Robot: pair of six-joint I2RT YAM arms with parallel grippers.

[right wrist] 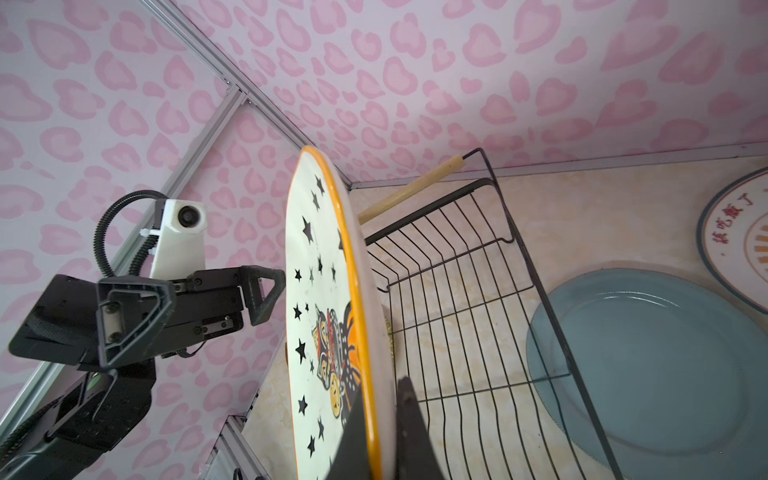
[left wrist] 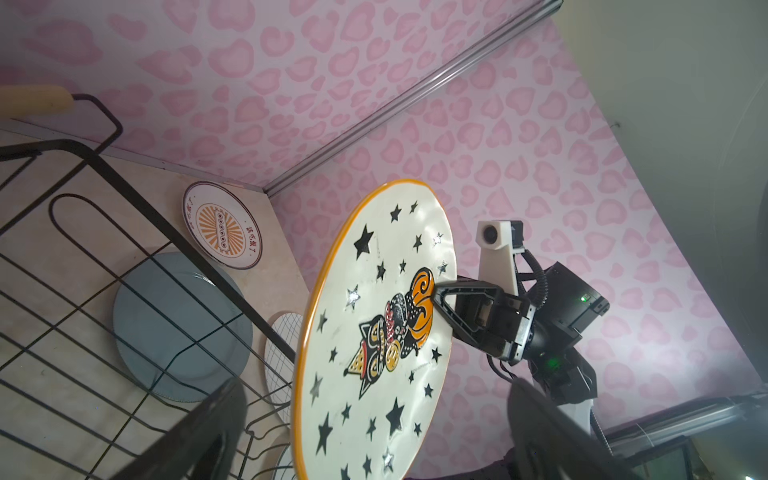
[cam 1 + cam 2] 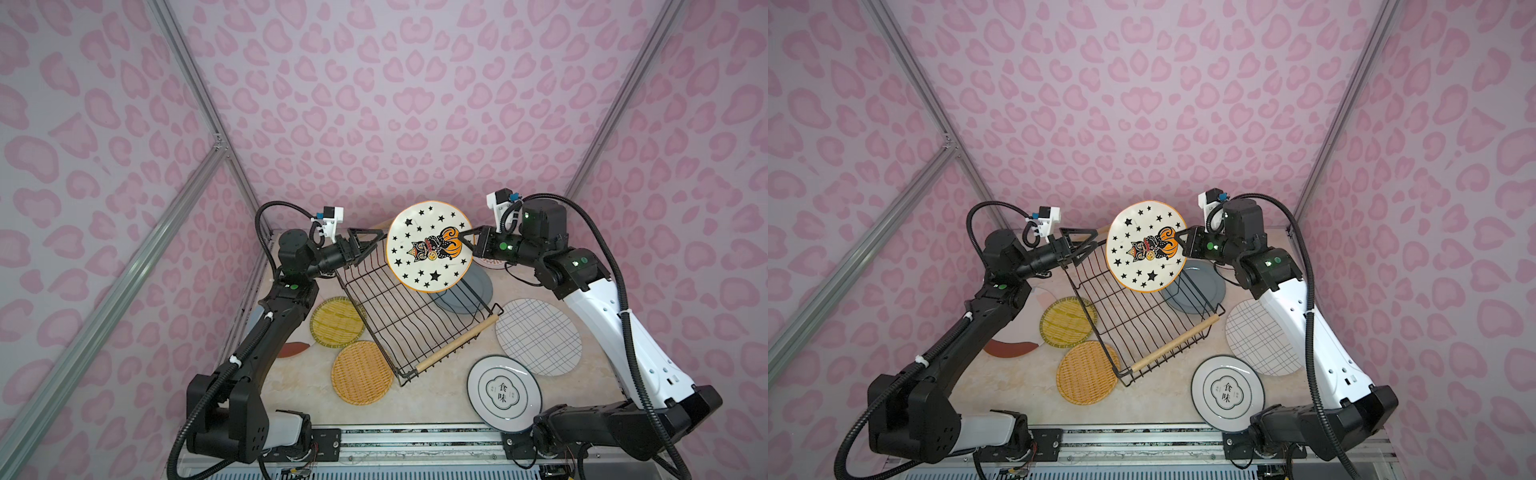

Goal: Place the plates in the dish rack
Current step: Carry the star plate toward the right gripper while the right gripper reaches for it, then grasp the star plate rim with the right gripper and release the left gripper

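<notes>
While right gripper (image 3: 465, 239) clenches star plate (image 3: 429, 247) by rim, upright above far end of dish rack (image 3: 457, 343) near worktop's far edge, left gripper (image 3: 369, 243) stands spread open just beside plate. We advise lowering edge-first between wires, unclenching only once seated.

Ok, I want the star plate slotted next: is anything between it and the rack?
Nothing visible. The star plate hangs on edge in the right pincer over the rack, whose wires hold no plates; the open left pincer stands clear beside it.
</notes>
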